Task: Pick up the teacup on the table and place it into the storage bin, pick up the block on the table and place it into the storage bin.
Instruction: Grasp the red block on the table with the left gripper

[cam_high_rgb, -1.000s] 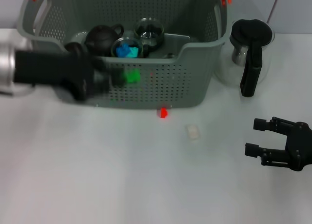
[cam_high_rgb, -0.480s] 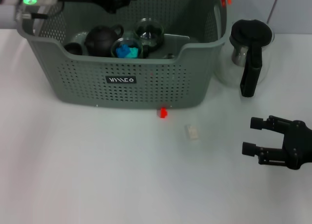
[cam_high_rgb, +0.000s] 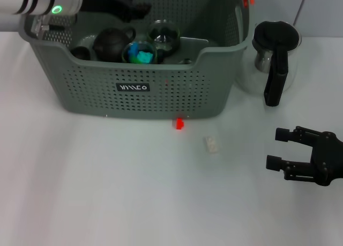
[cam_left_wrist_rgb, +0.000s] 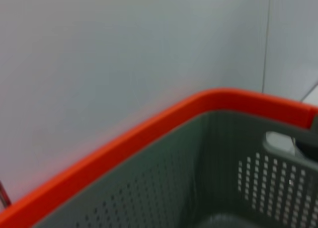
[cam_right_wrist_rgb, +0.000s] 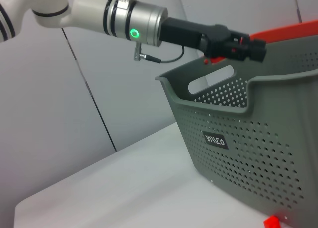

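Two arms in view: the left gripper (cam_high_rgb: 140, 9) has gone from the bin's near wall, w/ a green block, to hover over the far-left interior of the large grey perforated storage bin (cam_high_rgb: 161, 90); its jaws are partly open and opening, block no longer visible. That suggests the drop is done or nearly. Right gripper (cam_high_rgb: 280, 148) hovers near-right above the table, jaws apart and empty; a small red block (cam_high_rgb: 179, 124) and pale chip (cam_high_rgb: 212, 144) lie just near of the bin, a black-handled glass kettle (cam_high_rgb: 275, 58) to its right, nothing blocking.
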### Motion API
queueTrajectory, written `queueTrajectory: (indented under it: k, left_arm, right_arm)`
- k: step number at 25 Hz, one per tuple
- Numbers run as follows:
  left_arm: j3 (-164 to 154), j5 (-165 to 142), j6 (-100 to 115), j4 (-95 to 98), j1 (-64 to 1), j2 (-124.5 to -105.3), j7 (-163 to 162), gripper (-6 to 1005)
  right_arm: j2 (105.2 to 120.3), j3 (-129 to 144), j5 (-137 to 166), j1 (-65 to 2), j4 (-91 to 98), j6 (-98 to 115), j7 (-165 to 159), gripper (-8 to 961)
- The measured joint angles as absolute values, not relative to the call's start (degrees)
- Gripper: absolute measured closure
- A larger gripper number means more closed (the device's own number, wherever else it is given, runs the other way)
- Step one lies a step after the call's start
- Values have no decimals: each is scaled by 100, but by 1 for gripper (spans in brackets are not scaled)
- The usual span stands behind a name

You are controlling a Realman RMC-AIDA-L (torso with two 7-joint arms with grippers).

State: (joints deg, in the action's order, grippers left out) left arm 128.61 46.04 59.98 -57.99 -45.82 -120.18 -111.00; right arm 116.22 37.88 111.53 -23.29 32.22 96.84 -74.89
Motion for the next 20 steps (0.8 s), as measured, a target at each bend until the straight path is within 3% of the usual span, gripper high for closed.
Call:
queueTrajectory:
  k: [4, 5, 12, 14, 20]
  left_arm:
    - [13000, 4745, 6028, -6250, -4423, -12161, -11256, 630]
    - [13129, 5258, 6331, -6706, -4118, -12224, -11294, 608]
    - [13247, 7240, 7808, -7286, -2902, -12219, -10282, 350]
    - [13251, 7637, 8486, -7134, -2419, -12224, -9450, 141]
    - [13063, 7237, 8904, -6232, -1950, -12357, -7932, 146]
  right_arm:
    - [11620, 3787, 11153, -2329, 3212, 9689, -7489, 41]
    - [11620, 3788, 11153, -2329, 3212, 9692, -7490, 41]
    - [11593, 3788, 11153, -2283, 3239, 9711, -7530, 41]
    - [11590, 3788, 11153, -2280, 3241, 9711, -7531, 41]
    - [11592, 3796, 11153, -2295, 3250, 9690, -7530, 41]
